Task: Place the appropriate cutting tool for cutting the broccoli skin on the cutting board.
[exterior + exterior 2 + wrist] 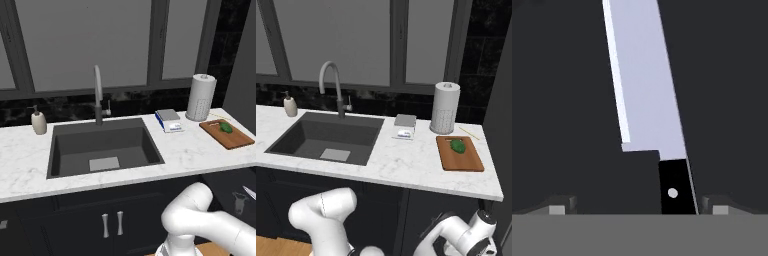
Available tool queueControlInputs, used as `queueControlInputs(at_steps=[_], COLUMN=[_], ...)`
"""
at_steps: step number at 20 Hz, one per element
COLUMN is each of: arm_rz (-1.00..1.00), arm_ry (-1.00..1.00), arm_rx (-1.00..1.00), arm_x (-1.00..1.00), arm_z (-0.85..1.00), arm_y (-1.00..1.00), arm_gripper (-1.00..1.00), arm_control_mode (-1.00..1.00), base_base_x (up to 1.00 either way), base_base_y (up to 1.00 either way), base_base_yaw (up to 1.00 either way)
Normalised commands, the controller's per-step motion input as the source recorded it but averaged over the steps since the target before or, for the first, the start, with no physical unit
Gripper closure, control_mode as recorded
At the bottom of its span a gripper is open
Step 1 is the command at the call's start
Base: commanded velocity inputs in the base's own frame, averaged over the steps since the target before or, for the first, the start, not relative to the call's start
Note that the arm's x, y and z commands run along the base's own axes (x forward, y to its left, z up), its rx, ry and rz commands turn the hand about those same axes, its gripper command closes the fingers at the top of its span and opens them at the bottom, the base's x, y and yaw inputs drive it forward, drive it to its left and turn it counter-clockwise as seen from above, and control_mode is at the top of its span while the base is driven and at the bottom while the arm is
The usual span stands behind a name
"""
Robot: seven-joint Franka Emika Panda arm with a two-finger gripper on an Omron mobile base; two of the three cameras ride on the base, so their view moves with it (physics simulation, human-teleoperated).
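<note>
My fingers (557, 206) stand wide open, straddling the black-handled, pale steel-bladed knife (647, 100) at frame centre, holding nothing, for a handle grasp.

White marble counter (200, 150), dark sink (102, 147), grey windows (82, 42), black cabinets (75, 220)

You're in a kitchen for sure: marble bench (200, 150) with a dark sink (102, 145), tap (98, 95), soap bottle (38, 121), paper towel roll (201, 97), windows (90, 42) behind.

Pincer (637, 207) wide open, low
</note>
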Motion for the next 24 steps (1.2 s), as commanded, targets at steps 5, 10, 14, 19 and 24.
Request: queueControlInputs(at_steps=[5,10,14,19,24], arm_rz=[0.14,0.10,0.03,0.00,0.00], arm_ry=[0.01,0.03,0.00,0.00,-0.02], arm_rx=[0.00,0.02,0.02,0.00,-0.07], arm_x=[-0.31,-0.32,-0.27,-0.08,-0.11], arm_z=[-0.99,-0.54,-0.06,0.04,0.64], arm_y=[0.00,0.07,0.30,0.40,0.16], arm_gripper=[1.00,1.00,1.00,1.00,1.00], arm_control_mode=[-1.00,-1.00,-1.00,-1.00,-1.00], base_base_x=[0.00,0.00,0.00,0.00,0.00], base_base_y=[0.00,0.00,0.00,0.00,0.00], base_base_yaw=[0.00,0.00,0.00,0.00,0.00])
